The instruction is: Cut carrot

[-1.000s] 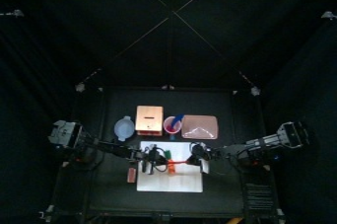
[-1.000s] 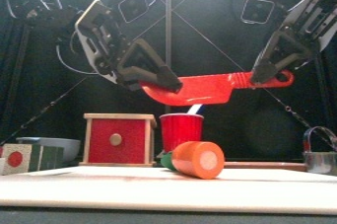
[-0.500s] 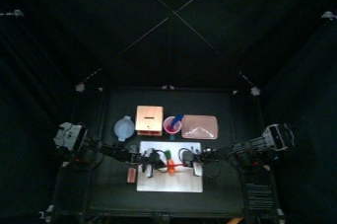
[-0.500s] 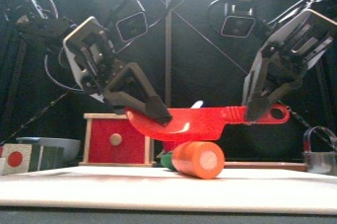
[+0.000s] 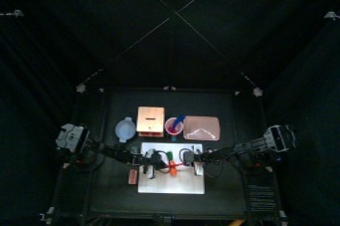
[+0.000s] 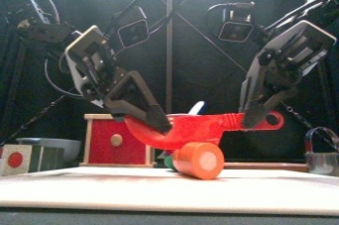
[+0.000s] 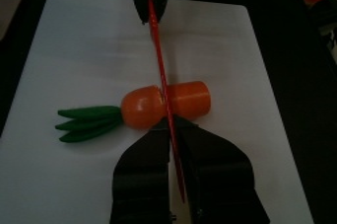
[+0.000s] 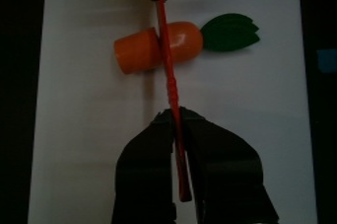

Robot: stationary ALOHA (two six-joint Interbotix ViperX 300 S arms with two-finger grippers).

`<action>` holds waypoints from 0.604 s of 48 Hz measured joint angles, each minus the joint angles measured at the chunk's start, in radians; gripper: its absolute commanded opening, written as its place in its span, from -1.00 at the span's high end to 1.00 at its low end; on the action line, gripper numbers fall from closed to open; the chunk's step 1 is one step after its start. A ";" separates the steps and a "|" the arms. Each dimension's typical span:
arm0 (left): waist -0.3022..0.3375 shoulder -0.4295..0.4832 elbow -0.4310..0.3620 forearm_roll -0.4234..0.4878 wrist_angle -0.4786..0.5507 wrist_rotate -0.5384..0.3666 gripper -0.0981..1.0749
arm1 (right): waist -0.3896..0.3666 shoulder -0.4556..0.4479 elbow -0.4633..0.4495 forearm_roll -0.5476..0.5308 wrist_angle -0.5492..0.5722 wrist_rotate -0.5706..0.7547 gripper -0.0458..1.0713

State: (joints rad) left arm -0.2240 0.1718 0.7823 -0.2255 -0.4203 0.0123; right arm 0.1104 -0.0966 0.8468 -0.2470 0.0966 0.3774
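Observation:
The carrot [image 6: 200, 160] lies on the white board [image 5: 173, 181], a short orange stub with green leaves [image 7: 90, 122] at one end. A red knife [image 6: 199, 127] hangs level over it, held at both ends. My left gripper [image 6: 149, 122] is shut on one end and my right gripper [image 6: 257, 120] on the handle end. In both wrist views the thin red blade [image 7: 161, 60] runs edge-on across the carrot's [image 8: 158, 46] middle. Its lower edge reaches the top of the carrot; I cannot tell whether it has gone in.
Behind the board stand a copper-orange wooden box [image 6: 119, 140], a red cup [image 5: 174, 124] and a pinkish tray [image 5: 202, 126]. A pale bowl [image 5: 125, 128] sits at the back left. A small reddish bar [image 5: 133, 175] lies left of the board. A metal holder [image 6: 322, 156] stands at the right edge.
Both arms have come down together, bringing the red knife from well above the carrot onto its top. The grips have not changed.

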 measured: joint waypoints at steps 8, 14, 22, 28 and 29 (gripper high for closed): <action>-0.002 0.025 0.002 -0.006 0.028 0.000 0.15 | 0.000 0.054 -0.012 0.029 -0.005 0.000 0.33; -0.002 0.049 -0.003 -0.008 0.052 -0.002 0.15 | 0.002 0.094 -0.018 0.049 -0.008 0.000 0.33; -0.002 0.052 -0.008 -0.008 0.071 -0.002 0.15 | 0.014 0.109 -0.029 0.066 -0.006 0.000 0.33; -0.003 0.048 -0.005 -0.008 0.074 -0.002 0.15 | 0.017 0.112 -0.035 0.066 -0.008 0.000 0.33; -0.003 0.046 -0.005 -0.008 0.074 -0.002 0.15 | 0.017 0.114 -0.035 0.067 -0.006 0.000 0.33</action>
State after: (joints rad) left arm -0.2270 0.2178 0.7777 -0.2332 -0.3467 0.0107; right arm 0.1273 0.0169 0.8115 -0.1795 0.0905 0.3774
